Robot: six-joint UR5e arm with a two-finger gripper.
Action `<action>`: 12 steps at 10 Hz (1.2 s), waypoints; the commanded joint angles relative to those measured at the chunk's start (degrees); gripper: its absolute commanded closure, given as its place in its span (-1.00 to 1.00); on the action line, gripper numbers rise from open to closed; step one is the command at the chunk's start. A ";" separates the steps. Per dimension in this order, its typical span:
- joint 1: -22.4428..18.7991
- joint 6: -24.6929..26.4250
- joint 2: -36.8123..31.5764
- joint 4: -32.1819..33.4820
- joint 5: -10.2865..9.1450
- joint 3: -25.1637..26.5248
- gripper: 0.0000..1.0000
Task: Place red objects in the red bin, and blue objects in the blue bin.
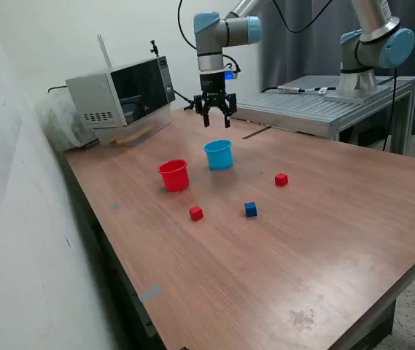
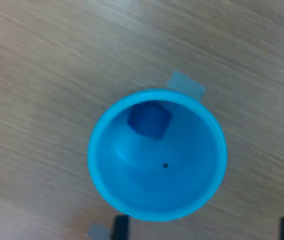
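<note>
Above the blue bin (image 1: 219,154) our gripper (image 1: 216,117) hangs with jaws spread wide and nothing held. Wrist view shows one blue cube (image 2: 149,119) lying inside the bin against its wall, so that drop looks done. On the table (image 1: 324,240) remain a second blue cube (image 1: 250,209) and two red cubes (image 1: 195,213) (image 1: 281,179), all apart from the red bin (image 1: 173,175). We'd stay clear above the rim, keep jaws open, then centre over the next cube before descending.
</note>
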State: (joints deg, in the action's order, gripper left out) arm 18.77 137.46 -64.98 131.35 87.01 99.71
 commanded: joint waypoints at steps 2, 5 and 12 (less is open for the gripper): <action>-1.27 9.88 -6.35 -2.13 0.18 0.57 -1.00; -13.11 27.95 -15.60 -6.99 0.44 0.92 -1.00; -27.12 64.24 -7.73 -10.94 6.42 -12.67 -1.00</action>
State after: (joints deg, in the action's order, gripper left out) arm -7.41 198.54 -76.43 120.51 92.66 91.39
